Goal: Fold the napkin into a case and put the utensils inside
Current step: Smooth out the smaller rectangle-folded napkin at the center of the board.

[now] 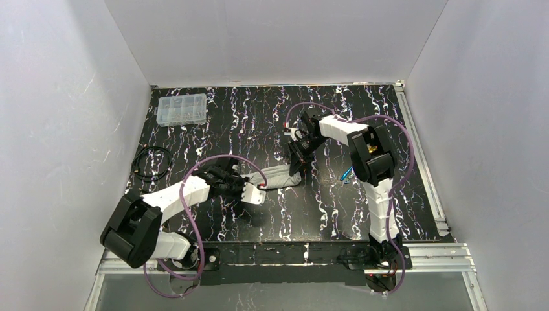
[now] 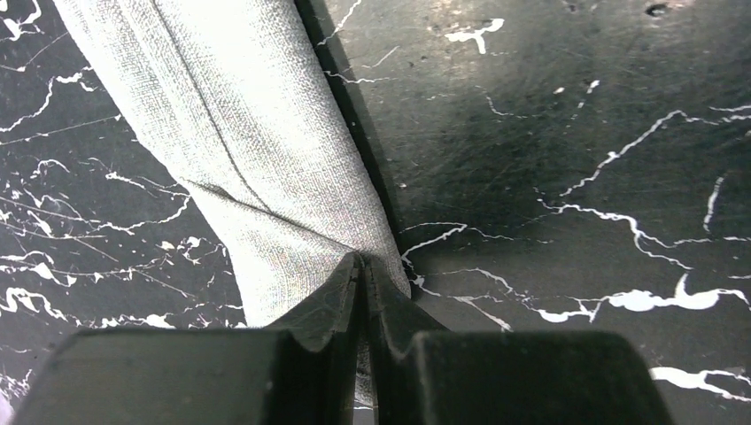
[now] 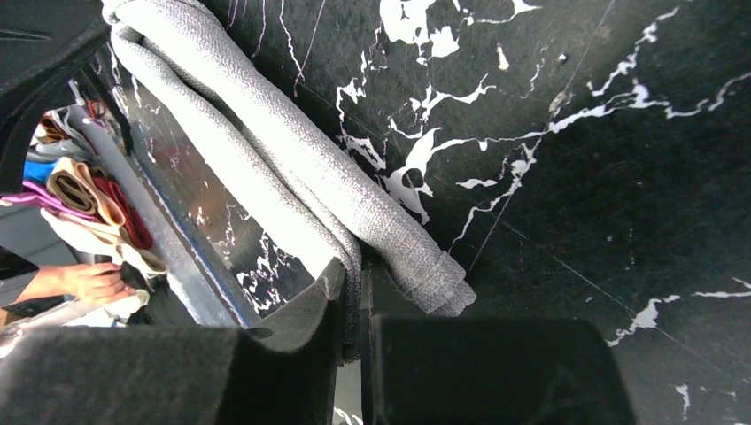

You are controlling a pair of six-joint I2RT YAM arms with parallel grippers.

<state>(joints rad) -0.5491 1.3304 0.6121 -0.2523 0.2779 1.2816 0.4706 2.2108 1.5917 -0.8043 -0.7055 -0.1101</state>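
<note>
The napkin [image 1: 278,176] is bunched into a narrow light-grey strip, stretched between my two grippers near the middle of the black marbled table. My left gripper [image 1: 260,188] is shut on its near-left end; in the left wrist view the fingertips [image 2: 350,279] pinch the napkin [image 2: 248,133], which runs away up-left. My right gripper [image 1: 296,166] is shut on the far-right end; in the right wrist view a fold of the napkin [image 3: 292,150] is clamped between the pads [image 3: 329,288], with a rolled end lying beside them. A blue utensil [image 1: 347,173] lies just left of the right arm, partly hidden by it.
A clear plastic compartment box [image 1: 182,109] stands at the back left. A black cable loop [image 1: 152,162] lies at the left edge. Purple cables arch over both arms. Beyond the table edge the right wrist view shows coloured cloths [image 3: 84,190] and a person's hand [image 3: 89,282].
</note>
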